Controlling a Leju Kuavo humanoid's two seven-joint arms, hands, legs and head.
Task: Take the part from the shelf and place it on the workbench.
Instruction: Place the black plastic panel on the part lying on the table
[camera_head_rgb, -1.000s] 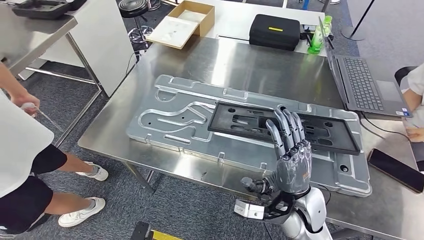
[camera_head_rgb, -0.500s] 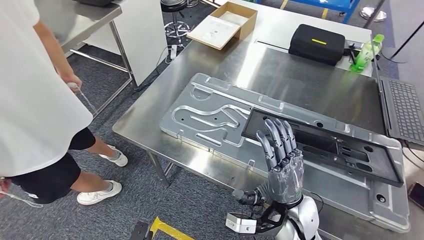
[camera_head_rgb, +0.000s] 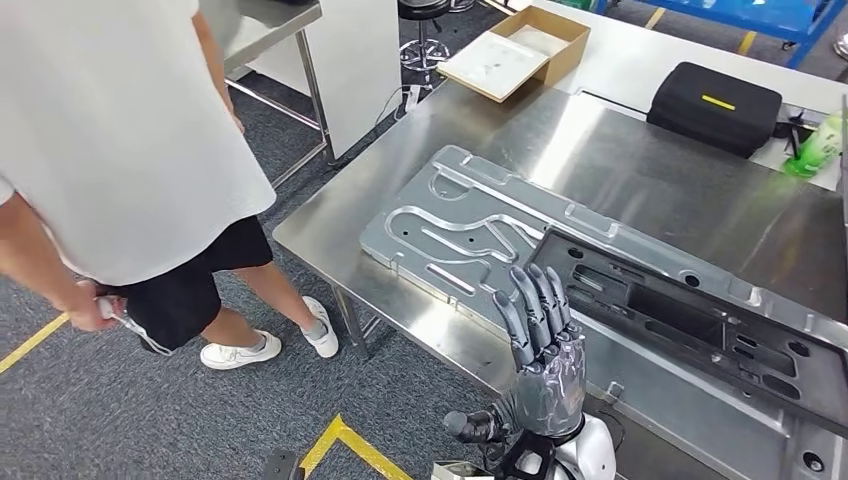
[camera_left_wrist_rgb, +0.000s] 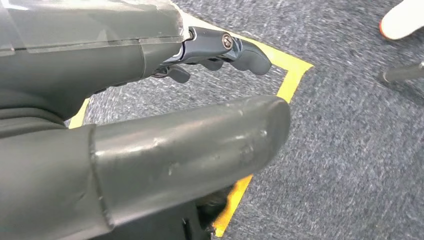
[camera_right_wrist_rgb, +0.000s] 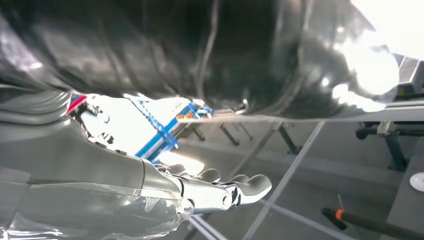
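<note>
The black part (camera_head_rgb: 690, 325) lies flat on the silver aluminium plate (camera_head_rgb: 450, 225) on the workbench (camera_head_rgb: 640, 165), long axis running near-right to far-left. The right hand (camera_head_rgb: 540, 360), empty with fingers spread, stands just left of it. The left hand (camera_left_wrist_rgb: 150, 150) holds nothing, fingers apart.

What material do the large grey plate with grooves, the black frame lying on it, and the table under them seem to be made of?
Grey plate: probably machined aluminium, with a matte silver surface and cleanly cut channels and pockets.
Black frame: likely moulded plastic, dull black with ribbed openings; painted metal cannot be excluded.
Table: apparently stainless steel, with a brushed sheen and soft reflections.
</note>
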